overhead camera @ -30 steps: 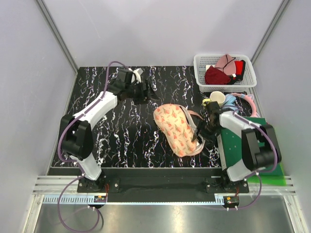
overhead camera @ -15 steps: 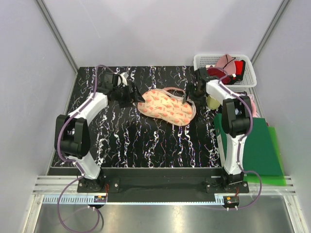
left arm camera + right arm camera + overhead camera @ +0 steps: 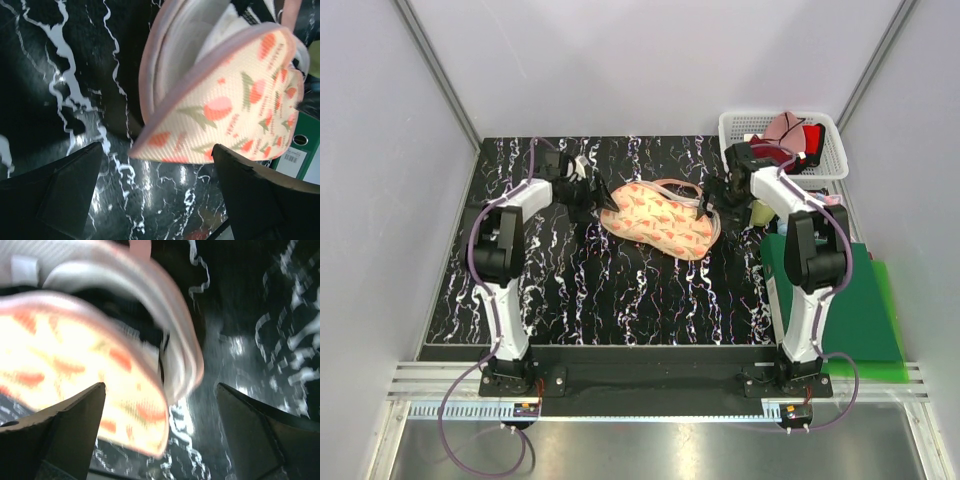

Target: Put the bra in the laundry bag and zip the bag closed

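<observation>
Black marbled tbl (image 3: 620,300), laundry bag (image 3: 655,213) ajar

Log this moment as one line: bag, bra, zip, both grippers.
laundry bag: on table | bra: inside, partly showing | zip: not closed | left gripper: open, bag's left end | right gripper: open, right end

Both arms are stretched far forward from their bases and bent inward at the wrists, so that the two tools are pointed toward each other. The left tool (image 3: 590,198) is held low, and its fingers (image 3: 70,190) are spread wide with nothing pinched between them. The right tool (image 3: 710,200) is likewise held low and turned leftward, its fingers (image 3: 60,440) parted widely and closed on nothing. The two tools are set well apart.
</observation>
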